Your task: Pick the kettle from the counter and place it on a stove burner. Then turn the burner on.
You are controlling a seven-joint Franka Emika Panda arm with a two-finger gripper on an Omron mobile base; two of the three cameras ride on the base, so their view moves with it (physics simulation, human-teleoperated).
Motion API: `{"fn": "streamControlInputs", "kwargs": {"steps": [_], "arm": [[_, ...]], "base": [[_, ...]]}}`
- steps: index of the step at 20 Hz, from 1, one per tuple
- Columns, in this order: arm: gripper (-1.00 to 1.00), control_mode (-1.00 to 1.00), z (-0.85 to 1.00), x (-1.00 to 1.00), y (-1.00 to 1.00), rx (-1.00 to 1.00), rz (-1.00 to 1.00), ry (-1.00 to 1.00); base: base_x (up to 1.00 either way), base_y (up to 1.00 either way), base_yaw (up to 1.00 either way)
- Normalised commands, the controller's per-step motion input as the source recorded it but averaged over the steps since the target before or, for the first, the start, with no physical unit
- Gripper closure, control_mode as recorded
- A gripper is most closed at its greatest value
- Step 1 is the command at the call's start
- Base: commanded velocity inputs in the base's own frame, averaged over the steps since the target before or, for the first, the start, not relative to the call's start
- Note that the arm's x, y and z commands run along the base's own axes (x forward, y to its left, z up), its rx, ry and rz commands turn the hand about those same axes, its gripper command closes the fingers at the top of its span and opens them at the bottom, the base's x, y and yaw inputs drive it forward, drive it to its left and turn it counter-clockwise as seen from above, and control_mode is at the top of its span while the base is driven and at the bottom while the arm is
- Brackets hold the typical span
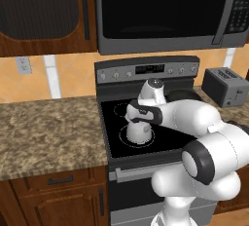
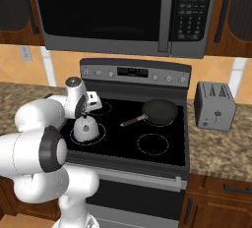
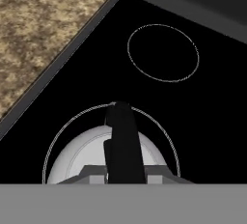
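The small silver kettle point(image 1: 138, 133) point(image 2: 85, 128) point(image 3: 79, 156) stands inside the largest white ring, the stove burner point(image 1: 122, 139) point(image 2: 100, 134) point(image 3: 72, 124), at the front left of the black glass cooktop. My gripper point(image 1: 140, 123) point(image 2: 84, 117) point(image 3: 124, 172) comes down from above and is shut on the kettle's black arched handle, which runs up the middle of the hand view. The speckled granite counter point(image 1: 48, 127) point(image 2: 15, 94) point(image 3: 38, 20) lies to the left of the stove.
A black frying pan point(image 2: 160, 111) point(image 1: 182, 95) sits on the back right burner, handle pointing toward the middle. A grey toaster point(image 1: 224, 86) point(image 2: 214, 105) stands on the right slab. The control panel point(image 1: 146, 71) point(image 2: 135, 72) runs along the stove's back, under the microwave point(image 1: 165, 10). A smaller ring point(image 3: 163, 52) lies behind the kettle.
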Motion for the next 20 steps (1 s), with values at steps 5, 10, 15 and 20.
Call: {"fn": "streamControlInputs", "kwargs": {"steps": [5,10,15,20], "arm": [[-1.0,-1.0,0.04,0.0,0.0,-0.01,0.0,0.0],[-1.0,-1.0,0.16,0.0,0.0,-0.04,0.0,0.01],[-1.0,-1.0,0.6,0.0,0.0,-0.01,-0.05,0.03],[-1.0,-1.0,0.57,-0.31,0.0,0.0,-0.15,0.08]], "base": [[0.0,0.0,0.0],[0.0,0.0,0.0],[0.0,0.0,0.0],[0.0,0.0,0.0]]}}
